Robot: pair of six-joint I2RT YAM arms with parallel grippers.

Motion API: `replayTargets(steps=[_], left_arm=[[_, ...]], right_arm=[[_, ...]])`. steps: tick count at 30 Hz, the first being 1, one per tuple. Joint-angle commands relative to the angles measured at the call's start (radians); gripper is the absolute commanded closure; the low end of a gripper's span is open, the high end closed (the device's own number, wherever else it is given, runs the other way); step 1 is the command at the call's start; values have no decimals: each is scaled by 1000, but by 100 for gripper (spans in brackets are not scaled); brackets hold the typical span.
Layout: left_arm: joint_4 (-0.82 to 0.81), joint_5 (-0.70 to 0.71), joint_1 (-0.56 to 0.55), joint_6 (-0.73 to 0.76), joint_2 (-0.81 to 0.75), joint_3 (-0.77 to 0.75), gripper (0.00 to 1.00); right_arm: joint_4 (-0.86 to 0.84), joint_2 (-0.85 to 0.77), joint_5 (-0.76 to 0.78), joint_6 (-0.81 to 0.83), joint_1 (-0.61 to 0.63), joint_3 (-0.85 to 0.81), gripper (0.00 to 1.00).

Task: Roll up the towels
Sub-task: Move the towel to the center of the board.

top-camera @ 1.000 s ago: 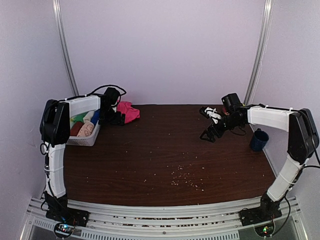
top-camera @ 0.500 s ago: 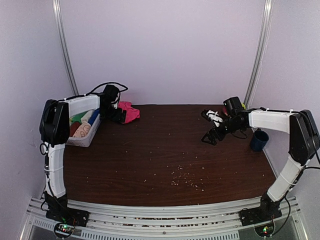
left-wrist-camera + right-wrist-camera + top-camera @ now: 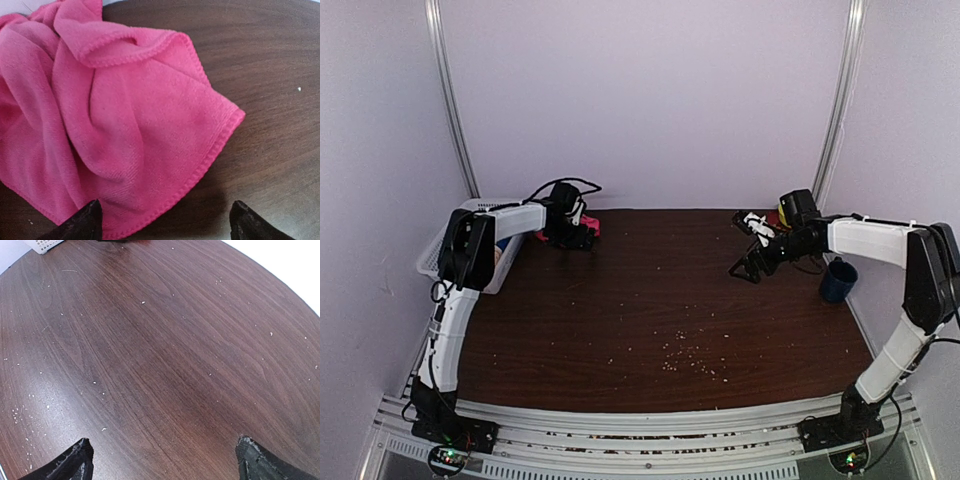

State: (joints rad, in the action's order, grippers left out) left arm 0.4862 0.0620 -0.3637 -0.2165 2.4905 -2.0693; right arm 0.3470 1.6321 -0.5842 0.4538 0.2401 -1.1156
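Hot pink towel [image 3: 110, 115] just lying crumpled on the dark wood table [image 3: 165, 340], upper left of the overhead frame, left gripper [image 3: 167, 220] spread wide over its hem, right gripper [image 3: 167, 460] wide open too, over at mid-right

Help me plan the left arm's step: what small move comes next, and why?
Probably lower the left gripper and close on the hemmed edge of the pink towel: its jaws stand open, straddling that edge, and the towel lies crumpled on the table, not yet rolled.

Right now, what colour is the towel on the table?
Hot pink towel, clearest in left wrist view.
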Motion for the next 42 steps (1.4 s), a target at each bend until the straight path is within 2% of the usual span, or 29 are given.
replayTargets(steps=[1,6,14,17,19,26,31,33,37,42], left_arm=[[-63,-26,-3,41,20,-41,15],[-65,-15,-3,61,42,-46,31],[-56,-34,-3,86,63,-37,76],[-55,-47,-2,91,66,-35,86],[-53,-60,-4,96,66,-37,99],[-19,-135,-36,112,8,-25,100],[-19,-182,-143,130,-138,104,100],[-18,-186,-196,128,-190,170,100],[-21,-189,-315,71,-268,331,100],[-93,-203,-478,-24,-330,492,100]], right_arm=[[-1,-23,-23,16,-4,-2,0],[2,-26,-29,17,-4,-3,0],[-3,-30,-29,19,-4,-3,0],[-12,-40,-26,19,-4,4,0],[-25,-54,-20,21,-4,11,0],[-131,-168,86,38,-4,68,0],[-364,-322,144,-42,-4,219,0],[-438,-379,124,-34,-7,299,0],[-376,-393,1,23,-7,283,0],[-285,-375,-55,127,-7,248,0]])
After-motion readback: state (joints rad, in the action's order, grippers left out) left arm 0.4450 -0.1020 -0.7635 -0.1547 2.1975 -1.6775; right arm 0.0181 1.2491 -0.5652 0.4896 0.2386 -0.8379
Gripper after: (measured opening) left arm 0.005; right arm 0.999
